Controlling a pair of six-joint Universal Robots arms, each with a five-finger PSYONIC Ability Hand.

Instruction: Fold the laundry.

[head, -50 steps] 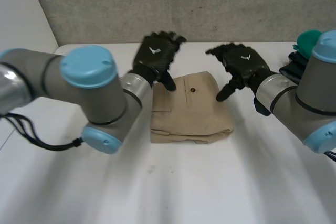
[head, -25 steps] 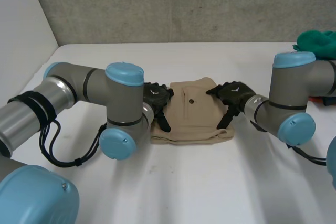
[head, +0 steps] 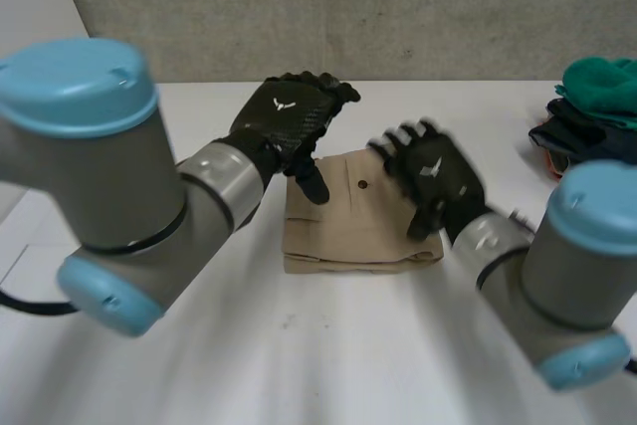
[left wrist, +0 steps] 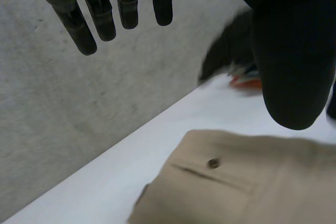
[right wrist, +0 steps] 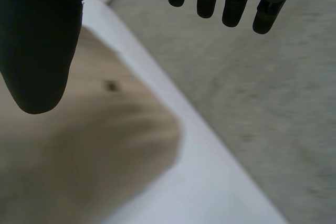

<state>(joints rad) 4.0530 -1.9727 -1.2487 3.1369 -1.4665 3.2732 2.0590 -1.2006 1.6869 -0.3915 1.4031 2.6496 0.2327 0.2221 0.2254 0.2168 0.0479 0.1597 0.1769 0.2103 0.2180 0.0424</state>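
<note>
At the middle of the white counter [head: 328,345] you have one folded beige garment [head: 353,231] lying flat as a squarish stack, with layered edges along its near side. One dark button [head: 363,185] sits above a pocket slit on its top face.

Your two hands are both over it. The left hand [head: 284,124] hangs above the garment's far left corner. In its own wrist view the fingers [left wrist: 100,17] are straight and slightly spread, with the thumb held well apart from them. They grip nothing, and the cloth [left wrist: 252,187] and its button [left wrist: 213,163] lie below the palm.

The right hand [head: 435,174] is over the garment's right edge. Its wrist view shows much the same: the fingers [right wrist: 236,1] are loose and a little apart, the thumb stands wide of them, and nothing is between them. The beige cloth [right wrist: 79,156] lies beneath, with the button [right wrist: 111,85] showing as a small dark spot.

You cannot tell from the head view whether either thumb tip touches the fabric.

Off at the counter's far right edge, well apart from the garment, sits one heap of clothes [head: 597,97] — a green piece on top, a dark one under it, and a sliver of orange. A grey wall [head: 398,7] closes the back.
</note>
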